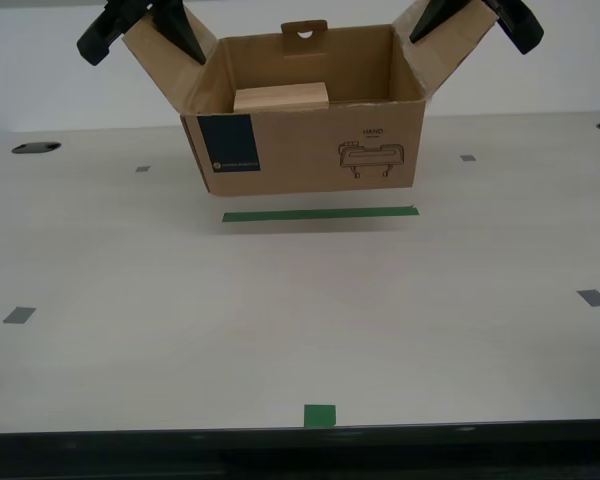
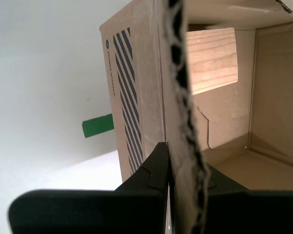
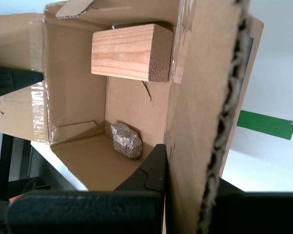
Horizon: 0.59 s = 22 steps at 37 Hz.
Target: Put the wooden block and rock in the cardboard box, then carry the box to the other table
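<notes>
Overhead, the cardboard box (image 1: 310, 140) hung above the worktop (image 1: 300, 320), just beyond a long green tape strip (image 1: 320, 215), casting a faint shadow; whether it touched the surface was hard to tell. Inside it, the wooden block (image 3: 132, 52) leaned against a wall, and the rock (image 3: 127, 140) lay on the box floor, hidden from the exterior view. My first gripper (image 3: 185, 195) had its jaws clamped on one side flap, my second gripper (image 2: 183, 187) clamped on the opposite flap. Both arms were cut off at the exterior view's top edge, so which was which stayed unclear there.
</notes>
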### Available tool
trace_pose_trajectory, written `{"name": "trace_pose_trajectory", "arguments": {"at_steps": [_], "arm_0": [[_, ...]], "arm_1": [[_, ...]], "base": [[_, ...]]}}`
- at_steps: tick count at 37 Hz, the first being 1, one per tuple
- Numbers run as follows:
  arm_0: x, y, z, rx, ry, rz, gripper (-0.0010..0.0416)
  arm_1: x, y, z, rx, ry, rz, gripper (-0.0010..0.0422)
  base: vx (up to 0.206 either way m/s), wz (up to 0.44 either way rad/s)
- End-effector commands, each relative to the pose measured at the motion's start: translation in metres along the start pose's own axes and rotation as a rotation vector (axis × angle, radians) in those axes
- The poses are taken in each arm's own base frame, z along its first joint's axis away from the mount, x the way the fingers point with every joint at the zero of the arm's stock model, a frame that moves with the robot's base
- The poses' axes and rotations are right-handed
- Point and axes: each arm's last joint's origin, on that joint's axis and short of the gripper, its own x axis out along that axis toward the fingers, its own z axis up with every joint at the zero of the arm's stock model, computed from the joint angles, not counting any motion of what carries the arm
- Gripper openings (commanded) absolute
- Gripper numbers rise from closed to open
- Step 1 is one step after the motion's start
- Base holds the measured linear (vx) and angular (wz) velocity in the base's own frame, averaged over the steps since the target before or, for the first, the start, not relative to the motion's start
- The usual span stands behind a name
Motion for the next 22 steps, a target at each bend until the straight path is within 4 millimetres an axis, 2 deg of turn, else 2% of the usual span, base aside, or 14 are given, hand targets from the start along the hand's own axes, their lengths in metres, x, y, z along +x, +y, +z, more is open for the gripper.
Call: {"name": "trace_pose_trajectory", "arguments": {"at_steps": [1, 11, 22], "arm_0": [[-0.010, 0.008, -0.002, -0.004, -0.014, 0.005, -0.0001], [-0.027, 0.021, -0.008, -0.012, -0.041, 0.013, -0.0001], [-0.027, 0.020, -0.011, 0.000, -0.027, 0.004, -0.0001]], "arm_1": [[-0.008, -0.004, -0.002, -0.002, -0.002, 0.001, -0.0001], [-0.017, -0.010, -0.009, -0.011, 0.043, -0.070, -0.0001], [-0.031, -0.021, -0.013, 0.020, 0.017, -0.092, -0.0001]], "base": [[0.000, 0.000], [0.000, 0.000], [-0.015, 0.003]]}}
